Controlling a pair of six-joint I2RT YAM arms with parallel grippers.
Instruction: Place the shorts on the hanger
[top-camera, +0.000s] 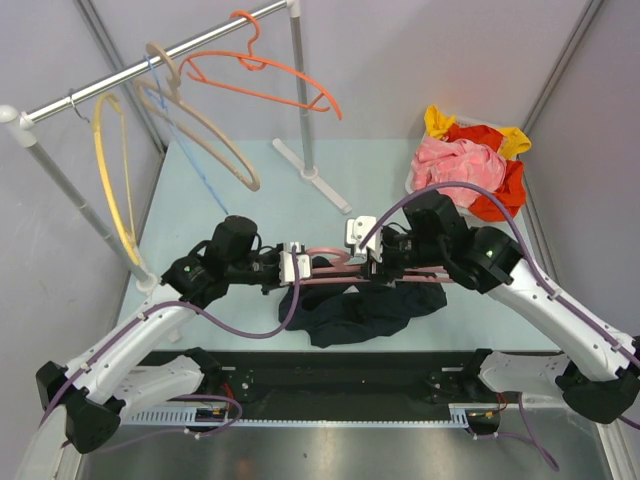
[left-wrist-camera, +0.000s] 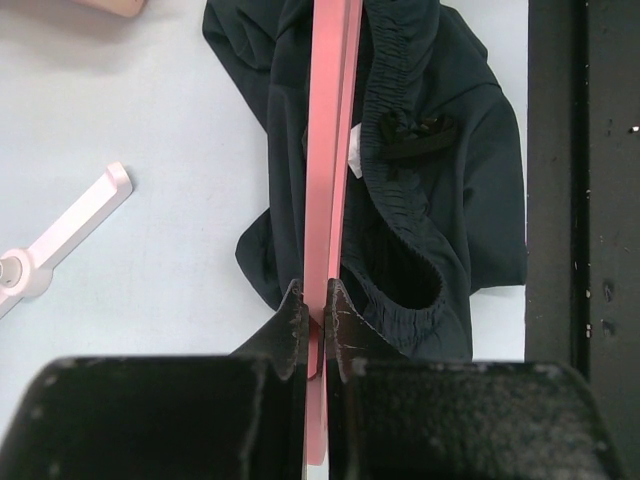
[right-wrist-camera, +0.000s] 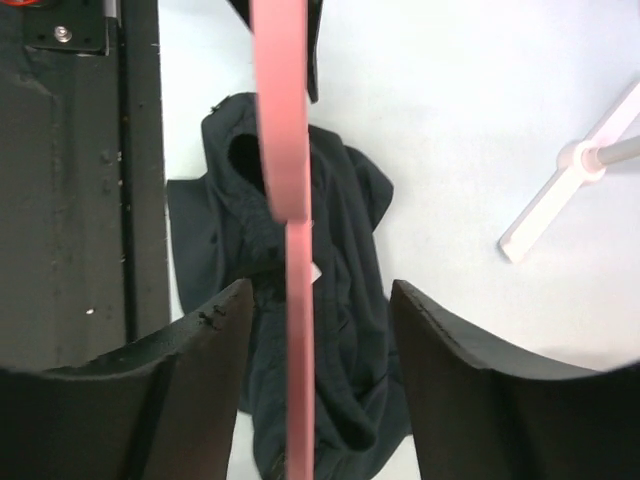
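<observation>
Quick rundown of where your fingers stand right now.

Your left fingers (left-wrist-camera: 297, 318) are pinched tight on the pink hanger (left-wrist-camera: 325, 150). In the left wrist view the two tips meet right on the thin pink bar, with no gap showing. The bar runs straight away from them, out over the shorts (left-wrist-camera: 450, 200).

Your right fingers (right-wrist-camera: 225, 330) are spread apart. The same pink bar passes down the middle between them, with daylight on both sides, so they straddle it without gripping or touching it.

From above, the two arms face each other across the near part of the desk (top-camera: 240, 200), and the hanger stretches roughly level between them.

The shorts lie bunched up on the desk right below the hanger, close to the near edge and between the arms. The elastic waistband shows just to one side of the bar in the left wrist view. The fabric doesn't touch the hanger; it just sits under it. Neither set of fingers has hold of the shorts.

Off at the back right corner there's a pile of clothes (top-camera: 470, 165) in pink, red and yellow, well apart from the shorts. A metal rail (top-camera: 150, 65) at the back left carries an orange hanger (top-camera: 265, 80), a beige hanger (top-camera: 200, 130) and a yellow hanger (top-camera: 110, 180).
</observation>
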